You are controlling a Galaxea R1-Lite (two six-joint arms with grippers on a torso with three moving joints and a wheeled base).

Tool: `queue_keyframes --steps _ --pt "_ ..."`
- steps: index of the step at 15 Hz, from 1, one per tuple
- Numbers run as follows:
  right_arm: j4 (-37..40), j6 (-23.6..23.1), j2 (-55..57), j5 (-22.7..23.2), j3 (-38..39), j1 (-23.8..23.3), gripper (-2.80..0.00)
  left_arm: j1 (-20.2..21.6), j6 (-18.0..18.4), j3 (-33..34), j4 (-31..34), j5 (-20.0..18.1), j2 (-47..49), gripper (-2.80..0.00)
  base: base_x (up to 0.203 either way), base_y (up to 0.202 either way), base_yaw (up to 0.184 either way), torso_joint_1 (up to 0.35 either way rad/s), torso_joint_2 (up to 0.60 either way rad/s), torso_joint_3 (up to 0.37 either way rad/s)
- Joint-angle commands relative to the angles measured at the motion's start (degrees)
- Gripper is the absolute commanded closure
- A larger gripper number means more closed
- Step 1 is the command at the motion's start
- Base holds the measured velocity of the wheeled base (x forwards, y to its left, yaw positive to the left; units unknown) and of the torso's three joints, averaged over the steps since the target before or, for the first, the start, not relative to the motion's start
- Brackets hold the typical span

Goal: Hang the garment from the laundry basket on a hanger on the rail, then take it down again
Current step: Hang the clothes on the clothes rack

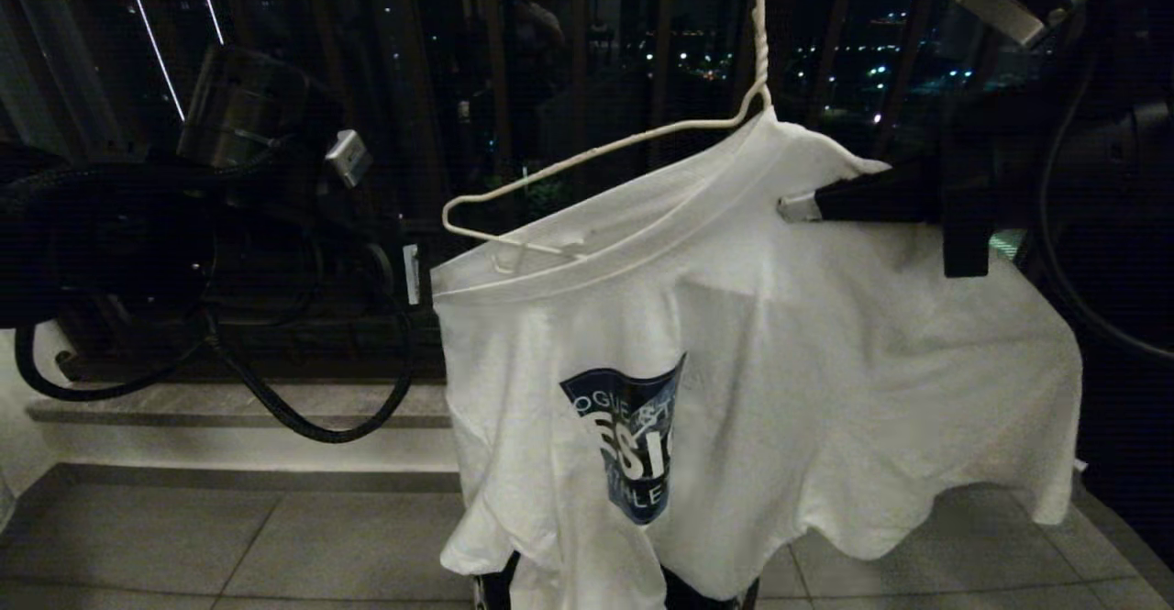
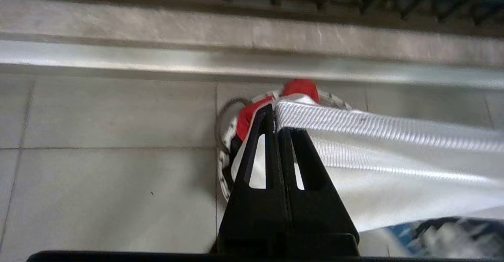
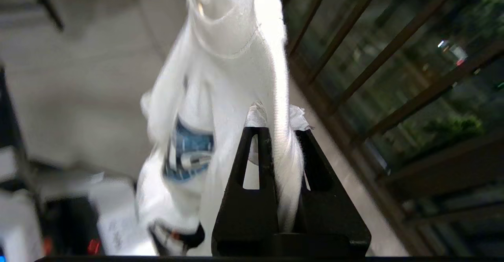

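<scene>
The white garment (image 1: 825, 362) with its blue chest print (image 1: 633, 445) hangs askew on the thin white wire hanger (image 1: 596, 149). The hanger's left shoulder end sticks out bare above the collar. My right gripper (image 1: 793, 208) is shut on a fold of cloth at the right shoulder (image 3: 277, 130). At the collar's left end, my left gripper (image 1: 417, 275) is shut on the ribbed collar band (image 2: 275, 116). Straight below on the floor stands the laundry basket (image 2: 224, 155), holding a red cloth (image 2: 300, 88). The hanger's hook runs off the top of the head view. The rail is out of view.
A dark brown railing with vertical bars (image 1: 578, 41) stands close behind the garment, above a stone ledge (image 1: 229, 399). Grey floor tiles (image 1: 229, 537) stretch below. My left arm's black cables (image 1: 303, 417) loop down on the left.
</scene>
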Motion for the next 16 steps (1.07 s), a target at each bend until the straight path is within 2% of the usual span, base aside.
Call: queue_keyframes --steps 1,9,12,16 --pt "-1.3 0.8 0.1 0.0 0.3 0.0 0.00 0.2 -0.1 0.0 0.1 -0.6 1.5 0.00 0.000 0.000 0.000 0.000 0.00 0.000" --pt "-1.5 -0.5 1.9 -0.2 1.7 -2.3 0.00 1.6 0.4 -0.1 0.2 -0.9 -1.9 0.00 0.000 0.000 0.000 0.000 0.00 0.000" --pt "-1.5 -2.2 3.0 -0.3 2.9 -3.3 0.00 2.1 1.1 -0.1 0.6 -5.1 -4.2 0.00 0.000 0.000 0.000 0.000 0.00 0.000" --pt "-1.5 -4.8 3.0 -0.3 6.2 -3.3 0.00 2.4 1.1 -0.4 0.4 -5.4 -4.2 0.00 0.000 0.000 0.000 0.000 0.00 0.000"
